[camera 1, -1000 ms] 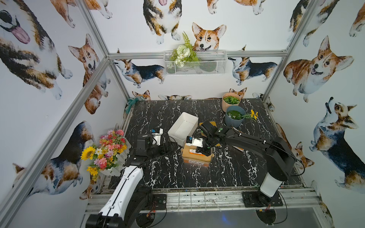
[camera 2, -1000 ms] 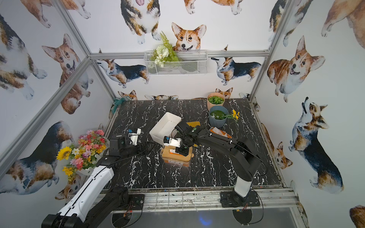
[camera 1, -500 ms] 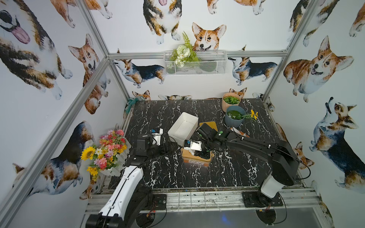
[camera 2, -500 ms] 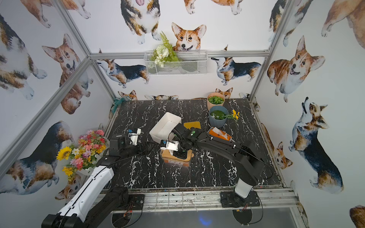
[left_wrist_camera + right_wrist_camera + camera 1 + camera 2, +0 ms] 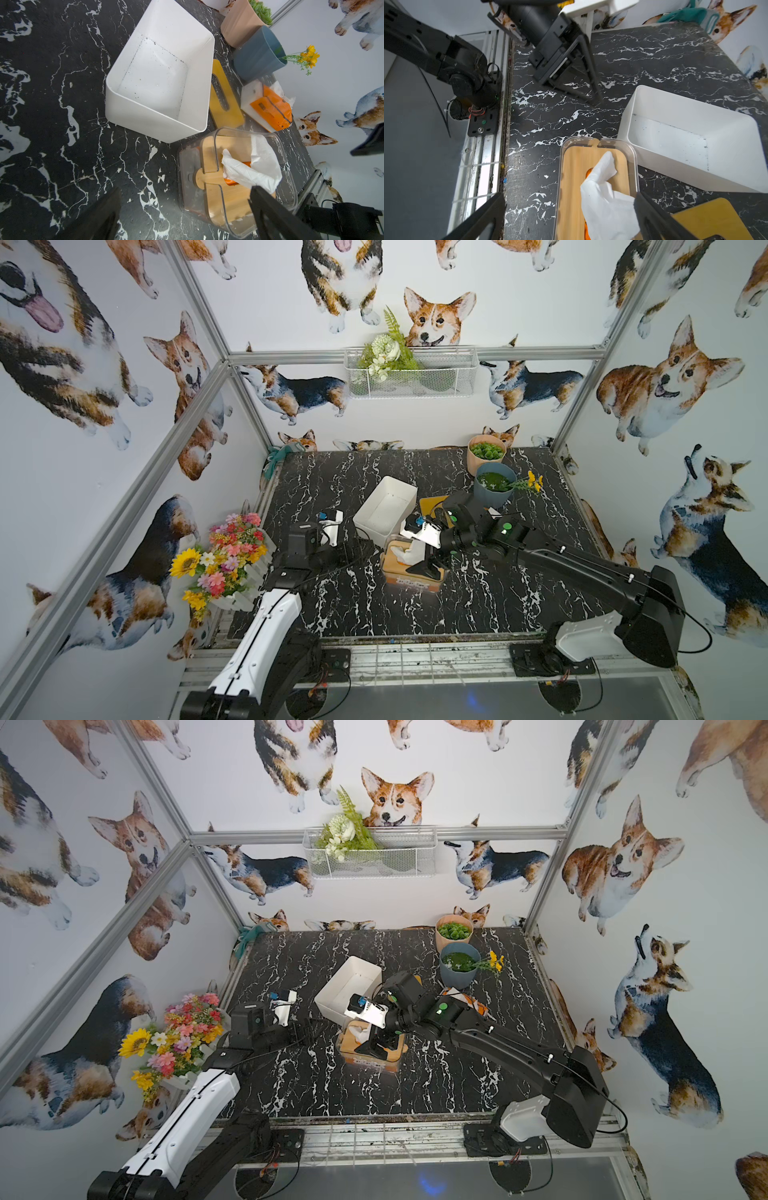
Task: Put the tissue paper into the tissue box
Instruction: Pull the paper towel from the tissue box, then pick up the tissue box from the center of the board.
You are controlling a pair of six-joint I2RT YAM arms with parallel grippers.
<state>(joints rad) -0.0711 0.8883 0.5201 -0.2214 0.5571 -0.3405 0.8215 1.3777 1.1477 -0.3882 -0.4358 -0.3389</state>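
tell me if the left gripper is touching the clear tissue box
Apart. The right wrist view shows a strip of bare marble table between the left gripper and the tissue box rim.

Surface [image 5: 332, 614]: black with irregular white marble veining.
Bin [image 5: 158, 83]: plain white, dark specks on its floor.
Tissue box [image 5: 209, 149]: clear walls, light wood-grain panel.
Tissue paper [image 5: 255, 166]: white.
Lid [image 5: 226, 108]: mustard yellow.
Pack [image 5: 270, 108]: orange and white.
Slate-blue pot [image 5: 255, 56]; peach pot [image 5: 239, 27].
Walls [image 5: 415, 423]: white, corgi print.
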